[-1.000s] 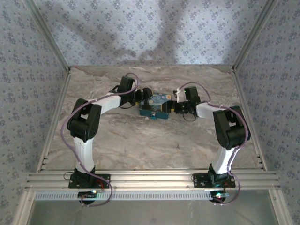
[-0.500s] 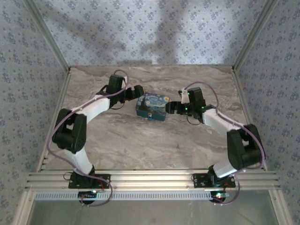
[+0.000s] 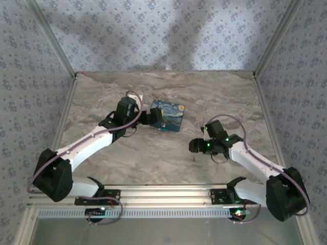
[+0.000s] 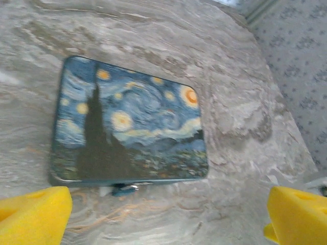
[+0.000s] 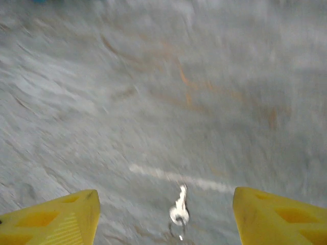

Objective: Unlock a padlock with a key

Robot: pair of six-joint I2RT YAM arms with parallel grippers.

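Sm. bluish padlock [image 4: 124, 190] at box [image 4: 133, 120] edge; key [image 5: 179, 208] flat on table [image 5: 153, 76].

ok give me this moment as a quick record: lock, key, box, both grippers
padlock: small and bluish, at the near edge of the painted box
key: lying loose on the table, held by nothing
painted box: flat on the table, painted face up
left gripper: open, empty, facing the padlock side of the box
right gripper: open, empty, over the key, which lies between its fingers in the right wrist view
task state: key not yet picked up, padlock not yet gripped
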